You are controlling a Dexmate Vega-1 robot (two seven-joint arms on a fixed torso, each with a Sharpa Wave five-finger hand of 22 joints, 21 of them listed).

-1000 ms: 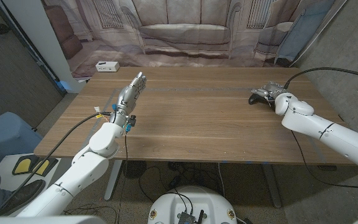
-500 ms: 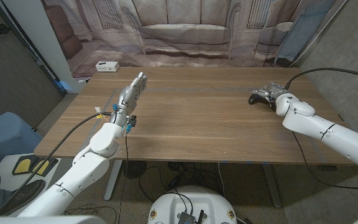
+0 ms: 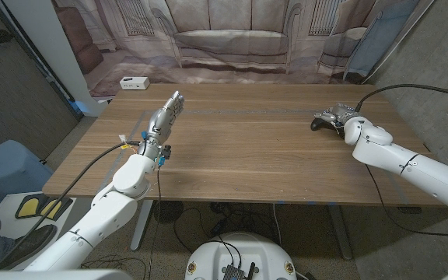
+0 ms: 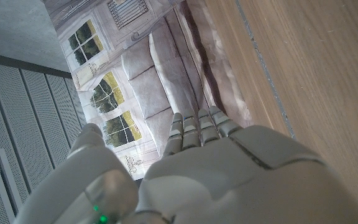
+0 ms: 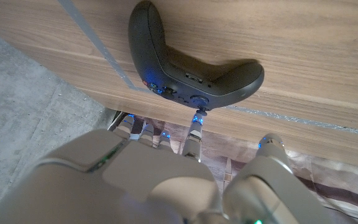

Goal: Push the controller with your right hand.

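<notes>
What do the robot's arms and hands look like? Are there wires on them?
Both arms are smooth, white and rounded. The left hand is silver-grey metal, with coloured wires bunched at its wrist and a black cable trailing off. The right hand is grey too, with tiny blue lights and a black cable looping behind.

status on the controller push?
Done: right hand has reached the controller near the table's far right. In hand: its fingers sit right at the controller; contact not certain. Left: the push itself. Left hand waits, holding nothing.

Lab set: printed sofa backdrop (image 3: pixel 232 39), wooden table (image 3: pixel 239 155)
</notes>
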